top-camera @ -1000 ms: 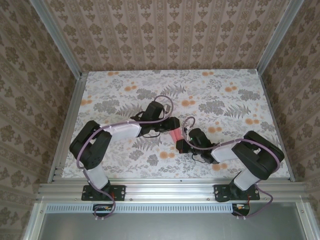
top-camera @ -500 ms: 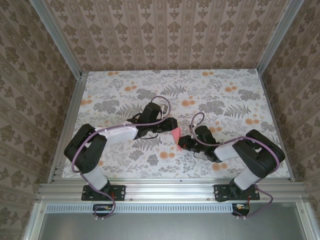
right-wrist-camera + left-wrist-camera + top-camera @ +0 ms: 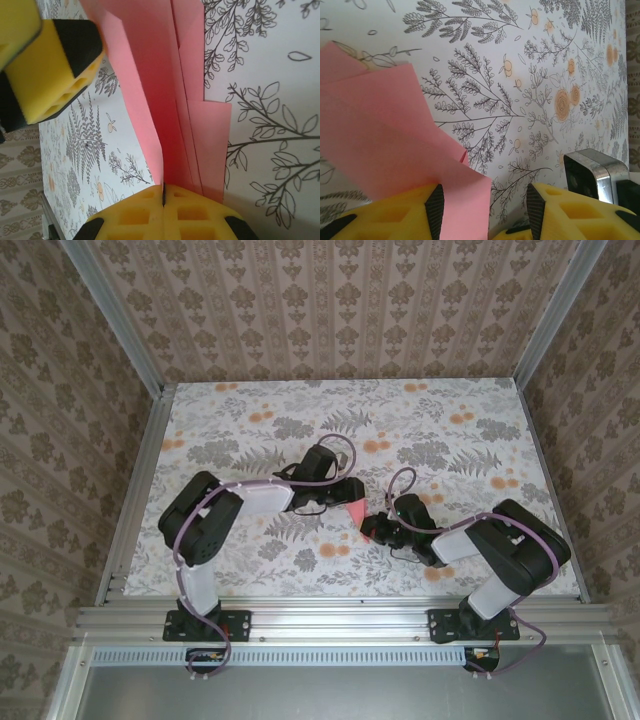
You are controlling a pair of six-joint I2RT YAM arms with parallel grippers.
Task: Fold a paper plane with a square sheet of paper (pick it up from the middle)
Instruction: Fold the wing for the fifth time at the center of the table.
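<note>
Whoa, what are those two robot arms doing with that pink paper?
They are folding a pink paper in the middle of the flowery table. The right gripper has its jaws shut on the folded layers. The left gripper is right next to it with its jaws open, and an edge of the paper reaches in between them. The paper has several creases but does not look like a finished plane yet.

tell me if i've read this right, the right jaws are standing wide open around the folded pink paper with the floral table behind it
Not quite: the right jaws are shut on the folded pink paper, their yellow pads pressed together with the layers pinched between them, as the right wrist view shows. The paper is folded, and the floral table lies behind it.
</note>
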